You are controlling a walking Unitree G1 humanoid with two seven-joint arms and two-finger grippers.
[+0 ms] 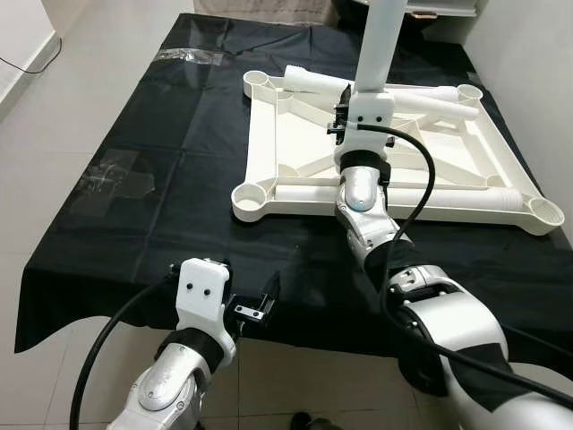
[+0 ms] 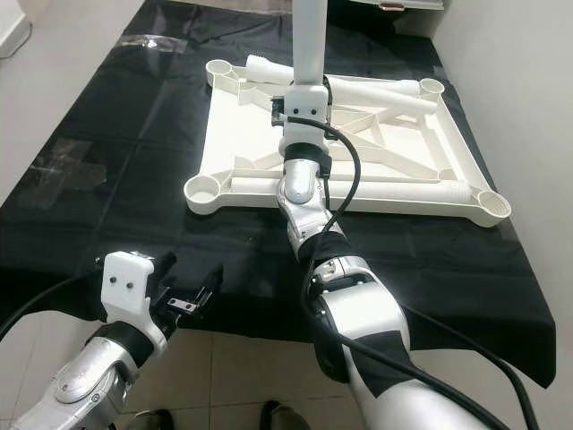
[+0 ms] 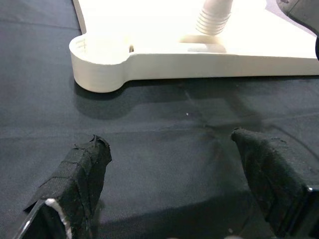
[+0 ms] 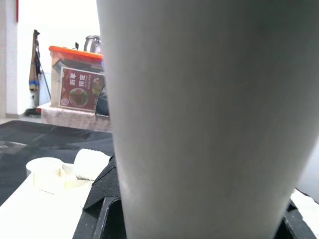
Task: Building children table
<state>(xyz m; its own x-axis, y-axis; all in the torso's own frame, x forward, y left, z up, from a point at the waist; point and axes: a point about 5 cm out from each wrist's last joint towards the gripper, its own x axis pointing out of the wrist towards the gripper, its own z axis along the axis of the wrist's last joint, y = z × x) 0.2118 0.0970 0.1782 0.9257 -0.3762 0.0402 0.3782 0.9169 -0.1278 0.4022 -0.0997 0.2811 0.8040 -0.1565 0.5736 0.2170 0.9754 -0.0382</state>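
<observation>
A white children's table top [image 1: 269, 208] lies upside down on a black cloth [image 1: 152, 242], with round sockets at its corners. My right gripper [image 1: 362, 97] is shut on a white table leg [image 1: 380, 40], holding it upright above the frame's back middle. In the right wrist view this leg [image 4: 199, 124] stands between the black pads [image 4: 99, 204]. Other white legs lie on the frame: one at the back left [image 1: 313, 81], one at the back right [image 1: 439, 100], one along the front rail [image 1: 466, 199]. My left gripper [image 3: 168, 140] hangs open over the cloth, short of the front-left socket [image 3: 97, 55].
The cloth covers a table; its front edge runs just under my left gripper. Clear tape patches [image 1: 121, 175] hold the cloth at the left. A wall [image 1: 537, 63] runs close along the right side. A box with an orange lid [image 4: 77, 74] stands far behind.
</observation>
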